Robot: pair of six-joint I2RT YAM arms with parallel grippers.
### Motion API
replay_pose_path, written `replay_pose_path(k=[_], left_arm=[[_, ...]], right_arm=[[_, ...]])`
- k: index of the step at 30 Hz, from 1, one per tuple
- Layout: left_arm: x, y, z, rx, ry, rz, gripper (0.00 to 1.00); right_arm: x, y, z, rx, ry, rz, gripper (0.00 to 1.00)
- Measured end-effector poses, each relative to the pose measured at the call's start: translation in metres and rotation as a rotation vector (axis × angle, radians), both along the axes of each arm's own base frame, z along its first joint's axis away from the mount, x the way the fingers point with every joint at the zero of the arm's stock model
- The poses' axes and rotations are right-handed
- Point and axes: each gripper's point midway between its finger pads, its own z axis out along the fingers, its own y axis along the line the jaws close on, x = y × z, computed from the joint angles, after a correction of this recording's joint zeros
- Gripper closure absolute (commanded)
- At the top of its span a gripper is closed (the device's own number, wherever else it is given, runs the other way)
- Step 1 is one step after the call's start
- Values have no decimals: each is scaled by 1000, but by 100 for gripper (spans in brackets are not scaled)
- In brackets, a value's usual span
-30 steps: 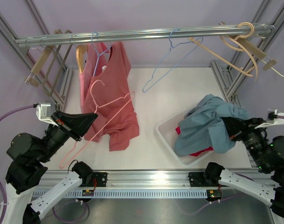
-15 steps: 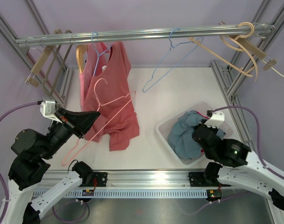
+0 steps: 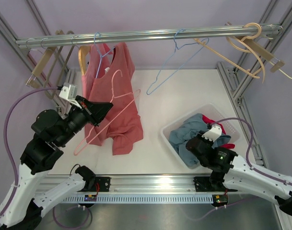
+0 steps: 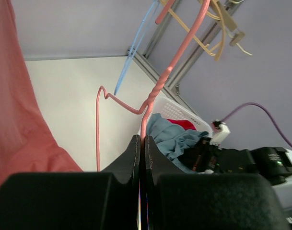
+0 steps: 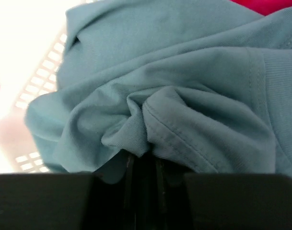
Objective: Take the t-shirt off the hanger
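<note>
The blue t-shirt lies crumpled in the white basket, off any hanger. My right gripper is down in the basket against it. In the right wrist view a fold of the t-shirt rests at the fingertips of the gripper, whose jaws stand slightly apart. My left gripper is shut on the neck of a bare pink wire hanger, held up in front of a hanging red top. The left wrist view shows the hanger's twisted neck rising out of the gripper.
A metal rail runs across the top. An empty blue hanger hangs at its middle, wooden hangers at the right and more hangers at the left. A red garment lies under the t-shirt.
My right arm swung left and down, lowering the t-shirt into the basket, and its jaws parted a little. My left gripper carried the pink hanger level, slightly toward the rail.
</note>
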Motion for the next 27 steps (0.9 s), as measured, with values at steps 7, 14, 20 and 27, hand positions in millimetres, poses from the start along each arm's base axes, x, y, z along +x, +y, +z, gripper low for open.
replay_pose_path(k=[7,14,20,27], left_arm=[[46,-16,-3,103,25,67,100],[93,-46,-6,193,45,65,100],[119,-69,16,181,-23,44,100],[147,-97,22,155,-72,9,100]], right_arm=[[-4,1,71,168,-121,69,14],[-17,-22,135,257,-238,105,7],[-25,-36,151,253,-289,137,7],[-26,-29,140,207,-256,184,7]])
